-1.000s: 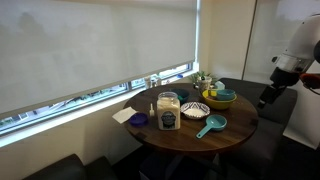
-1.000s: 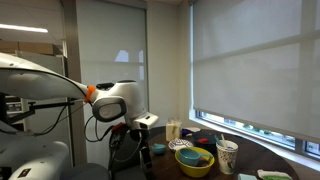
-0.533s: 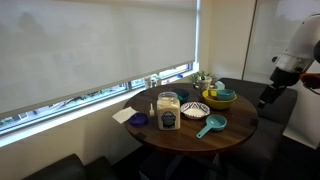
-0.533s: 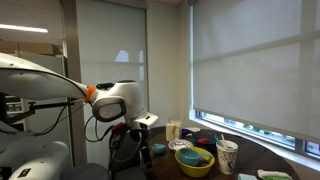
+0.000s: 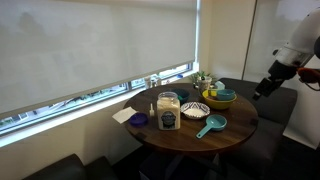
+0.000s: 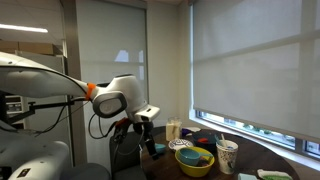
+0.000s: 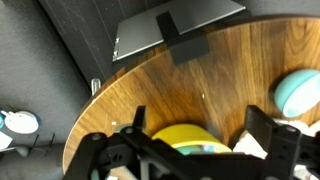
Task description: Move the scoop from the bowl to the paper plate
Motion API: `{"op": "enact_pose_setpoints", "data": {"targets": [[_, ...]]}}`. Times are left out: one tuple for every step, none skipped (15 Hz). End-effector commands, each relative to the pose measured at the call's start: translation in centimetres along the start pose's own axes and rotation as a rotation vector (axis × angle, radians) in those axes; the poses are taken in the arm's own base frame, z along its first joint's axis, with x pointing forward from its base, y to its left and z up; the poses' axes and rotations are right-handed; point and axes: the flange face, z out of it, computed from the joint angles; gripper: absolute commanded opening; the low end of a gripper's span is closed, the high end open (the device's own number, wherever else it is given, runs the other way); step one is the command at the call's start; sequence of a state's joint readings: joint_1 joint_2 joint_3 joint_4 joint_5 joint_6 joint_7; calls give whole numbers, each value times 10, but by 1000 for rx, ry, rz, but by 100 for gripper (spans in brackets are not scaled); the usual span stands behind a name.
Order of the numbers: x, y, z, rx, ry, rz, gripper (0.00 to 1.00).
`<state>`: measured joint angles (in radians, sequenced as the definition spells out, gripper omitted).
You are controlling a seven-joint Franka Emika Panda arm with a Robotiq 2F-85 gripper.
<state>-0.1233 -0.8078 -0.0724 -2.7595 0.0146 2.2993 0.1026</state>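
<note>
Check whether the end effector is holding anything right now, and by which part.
Nothing is held. The end effector is open and empty in the wrist view, with the yellow bowl showing between its fingers, untouched.

Your arm (image 6: 118,97) is glossy white: fat, rounded links with smooth shells. There's an orange ring (image 6: 92,92) at one joint, well back from the gripper (image 6: 150,146). Thin dark cables (image 6: 98,125) loop under the white housing. In an exterior view the arm (image 5: 300,45) has the same white shell and goes dark near the gripper (image 5: 262,88). Up close your gripper (image 7: 195,112) is matte black, with two blocky fingers (image 7: 262,128) and angular linkages. Screws and markings are too small to tell.
</note>
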Motion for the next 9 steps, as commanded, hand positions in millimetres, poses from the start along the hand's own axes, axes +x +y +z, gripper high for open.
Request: {"op": "enact_pose_setpoints", "data": {"targets": [[44,7,-39,-3,148,86,100],[56,8,-43,-1,163,93,100],[67,4,-44,9,171,99,100],[76,-2,-44,21,178,105,100],[86,-9,-42,43,171,120,100],[96,-13,-39,54,158,142,100],[105,-9,-30,63,124,162,100],[111,-13,-26,71,106,176,100],[115,-15,-20,87,95,188,100]]}}
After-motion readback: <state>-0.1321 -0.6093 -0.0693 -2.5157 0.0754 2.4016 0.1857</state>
